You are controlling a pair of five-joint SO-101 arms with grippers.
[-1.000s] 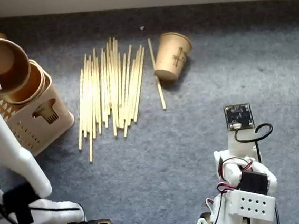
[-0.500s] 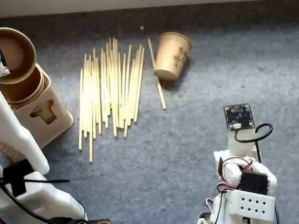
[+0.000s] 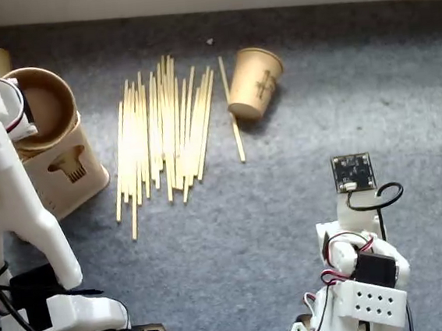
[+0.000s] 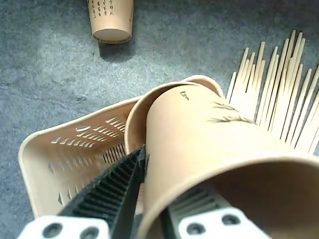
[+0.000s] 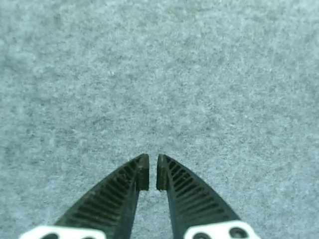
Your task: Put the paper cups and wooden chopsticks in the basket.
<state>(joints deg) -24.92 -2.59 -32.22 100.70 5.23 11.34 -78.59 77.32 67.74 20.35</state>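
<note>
- My right gripper (image 5: 152,172) hung over bare carpet (image 5: 159,59), jaws all but closed on nothing.
- My left gripper (image 4: 164,184) pinched a cup (image 4: 209,144) at its rim, one finger inside and one outside, just over the basket (image 4: 55,149).
- I judged that cup light and thin-walled, easy to crush; a gentle hold at the stiffer rim suited it.
- The chopsticks (image 3: 162,128) lay fanned on the carpet beside the basket. They looked light, stiff and apt to roll, best pinched across the middle, a few at once.
- Just beyond them a second cup (image 3: 254,82) lay on its side.
- A third cup (image 4: 110,20) was apart, past the basket.
</note>
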